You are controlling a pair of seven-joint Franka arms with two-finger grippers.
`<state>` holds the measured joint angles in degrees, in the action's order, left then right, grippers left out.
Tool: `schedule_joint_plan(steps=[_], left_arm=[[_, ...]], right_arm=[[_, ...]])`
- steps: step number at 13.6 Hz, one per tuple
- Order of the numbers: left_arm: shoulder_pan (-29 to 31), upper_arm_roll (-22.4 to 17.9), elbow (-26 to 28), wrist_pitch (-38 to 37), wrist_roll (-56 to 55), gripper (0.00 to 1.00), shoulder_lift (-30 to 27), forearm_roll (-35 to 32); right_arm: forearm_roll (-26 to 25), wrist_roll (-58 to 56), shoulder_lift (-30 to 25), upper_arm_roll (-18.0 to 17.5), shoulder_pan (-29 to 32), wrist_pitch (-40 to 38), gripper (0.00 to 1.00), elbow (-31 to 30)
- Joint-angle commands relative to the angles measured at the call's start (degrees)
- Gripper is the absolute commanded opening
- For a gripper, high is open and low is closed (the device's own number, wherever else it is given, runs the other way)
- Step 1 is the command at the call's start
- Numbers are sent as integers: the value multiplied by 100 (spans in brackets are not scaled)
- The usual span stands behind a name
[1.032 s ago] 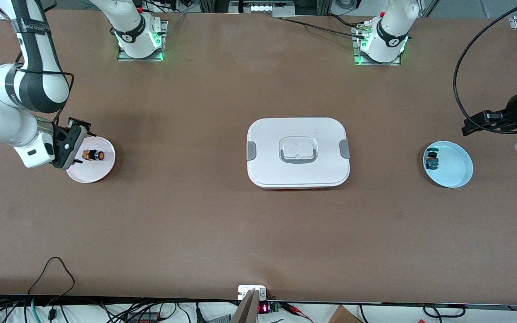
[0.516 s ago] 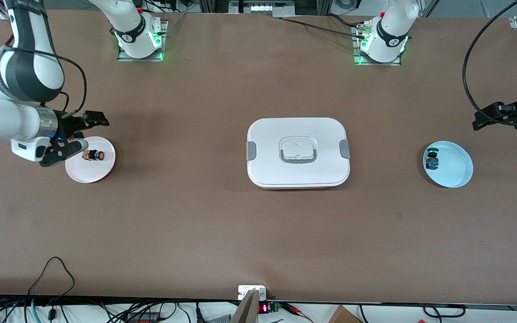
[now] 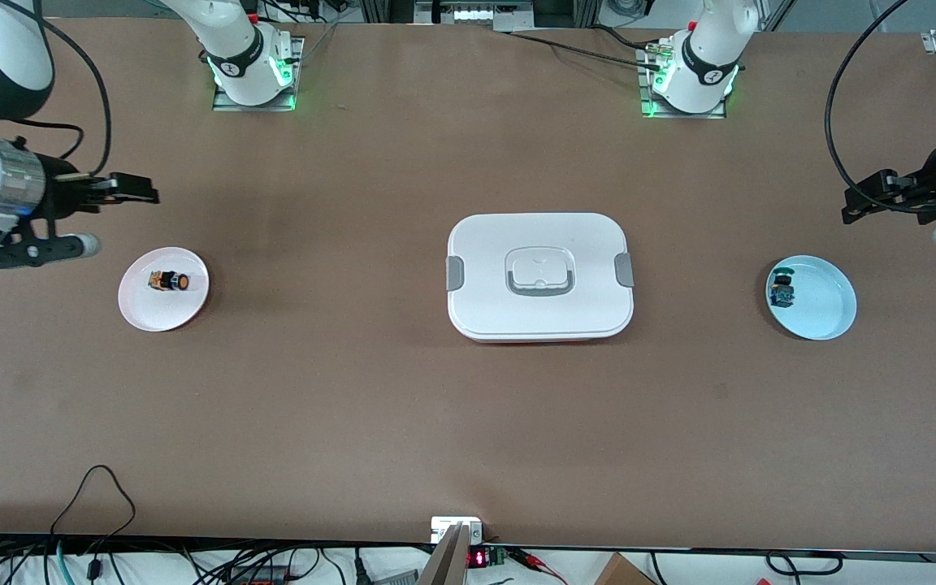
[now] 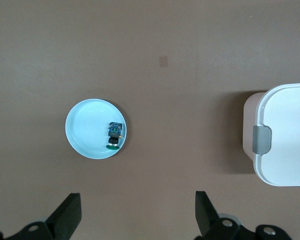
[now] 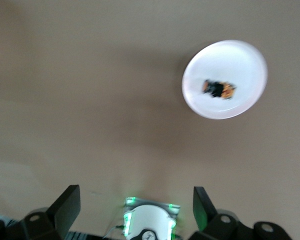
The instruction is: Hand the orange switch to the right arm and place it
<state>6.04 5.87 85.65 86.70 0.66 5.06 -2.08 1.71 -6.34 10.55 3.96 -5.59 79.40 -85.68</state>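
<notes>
We see the orange switch (image 3: 169, 281) lying on its side on a pink plate (image 3: 161, 313) near the bench's edge at the right arm's end, long axis along the bench's length, orange cap toward the white box (image 3: 539, 276) at mid-bench. Both claws hang released and empty: right claw (image 3: 102, 213) over that bench edge, left claw (image 3: 864, 203) over the other end (beside a blue plate (image 3: 821, 313)). We judge the small, round-capped part could roll or slip in a pinch.

Brown table (image 3: 354, 390) with pink plate (image 3: 161, 313), white lidded box (image 3: 539, 276), blue plate (image 3: 825, 313).
</notes>
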Motion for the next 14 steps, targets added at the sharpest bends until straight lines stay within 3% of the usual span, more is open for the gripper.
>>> schedule_joint_plan(steps=[1,5,7,10,14], left_arm=[[38,55,101,4,128,100,-137,-12],[55,46,48,31,128,100,-93,-12],[55,46,48,14,128,100,-93,-3],[64,46,48,31,128,100,-84,-12],[73,37,48,31,128,100,-84,-12]], right_arm=[[-321,-35,79,34,48,435,100,210],[-207,1265,96,8,103,22,100,201],[-251,1206,44,8,102,574,100,53],[-251,871,-421,26,111,1093,100,-693],[-242,836,-685,61,155,1253,100,-1081]])
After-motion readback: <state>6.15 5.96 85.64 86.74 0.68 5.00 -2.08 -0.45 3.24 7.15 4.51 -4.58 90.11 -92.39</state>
